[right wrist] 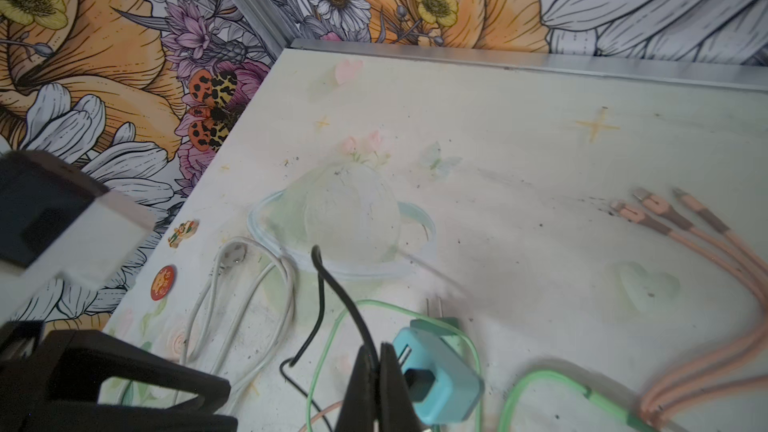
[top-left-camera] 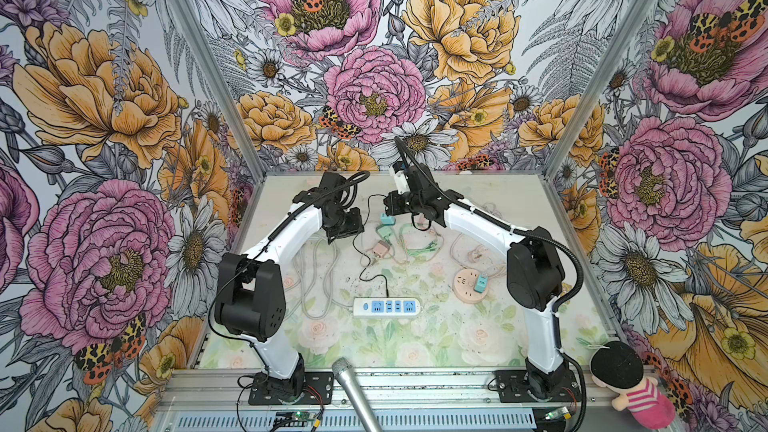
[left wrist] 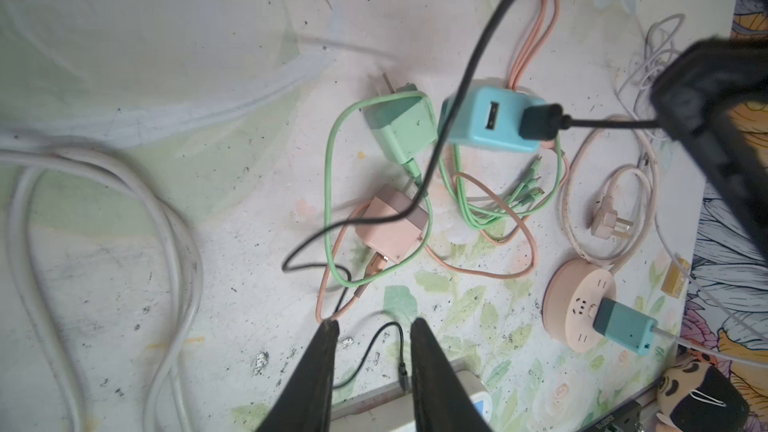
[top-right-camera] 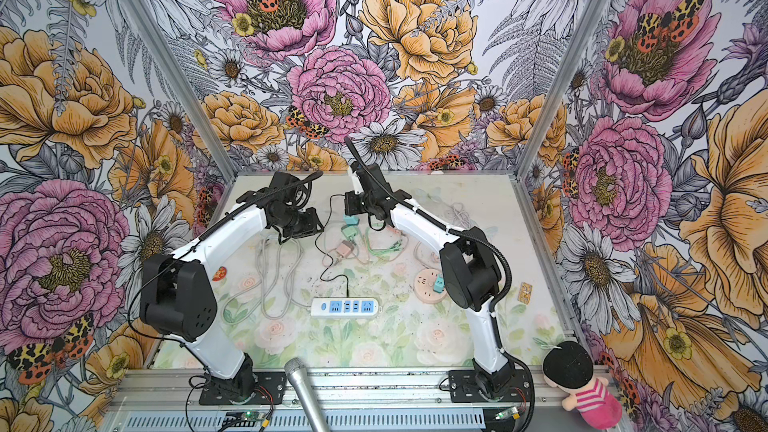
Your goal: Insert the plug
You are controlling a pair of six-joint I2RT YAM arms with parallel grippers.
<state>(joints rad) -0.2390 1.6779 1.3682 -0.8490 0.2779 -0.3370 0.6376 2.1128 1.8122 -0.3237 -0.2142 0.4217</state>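
Pale floral tabletop (top-left-camera: pixel 457 338), scuffed and speckled. Right gripper (right wrist: pixel 377 363) pinched shut on thin black cable (left wrist: pixel 611 122), right behind blocky black USB plug (left wrist: pixel 540 122); plug in one port of glossy, round-cornered turquoise charger (left wrist: pixel 490 118). Left gripper (left wrist: pixel 374 351) partly spread, holding nothing. Flat white power strip (top-left-camera: pixel 387 306) nearer arm bases.

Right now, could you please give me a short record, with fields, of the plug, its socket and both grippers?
Plug: black USB plug, inserted in the light blue charger
Likely target: light blue plastic charger block, hanging in the air; one USB port is empty, the other holds the plug
Right gripper: shut on the thin black cable behind the plug
Left gripper: open, holding nothing
Nearby: mint green charger block; pale pink charger block
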